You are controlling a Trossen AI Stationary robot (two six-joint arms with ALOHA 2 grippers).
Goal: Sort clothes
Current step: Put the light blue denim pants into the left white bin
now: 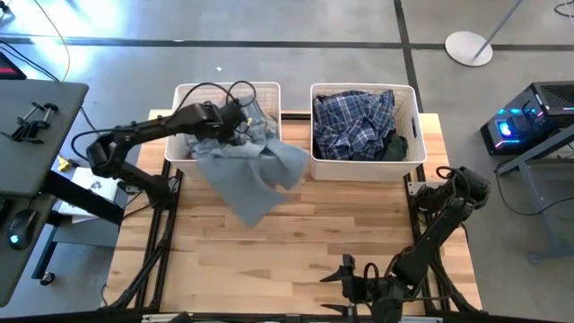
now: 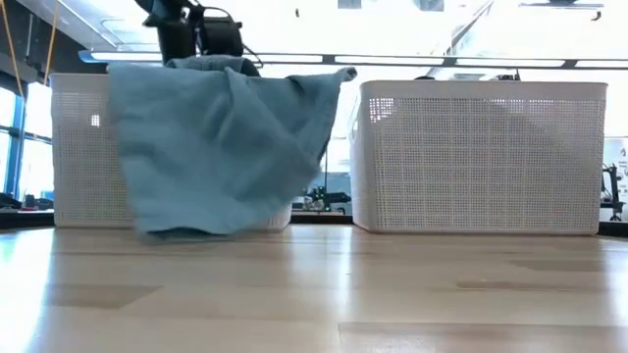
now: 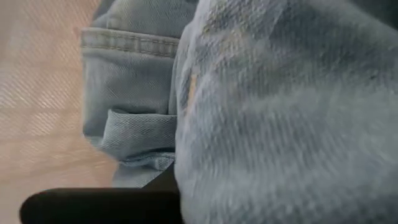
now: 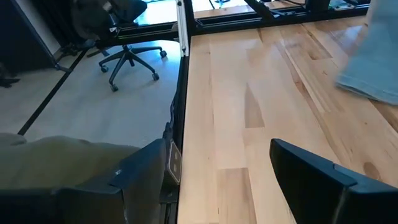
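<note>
- The right gripper [image 1: 352,274] waits raised above the near edge of the wooden table [image 1: 296,242], its fingers spread apart with nothing between them
- Bare tabletop lies between that gripper and the two white slatted baskets at the far side; nothing stands on it
- The grey-blue denim garment [image 1: 247,170] hangs over the front wall of the left basket [image 1: 184,99], its lower part hanging above the table in front and hiding much of that wall in the low view
- The left gripper [image 1: 235,121] sits over the left basket, just above the top of the denim; the cloth covers its fingers, so I cannot tell whether it grips or has let go
- The right basket [image 1: 411,126] holds a navy-white plaid garment [image 1: 354,121] beside something dark
</note>
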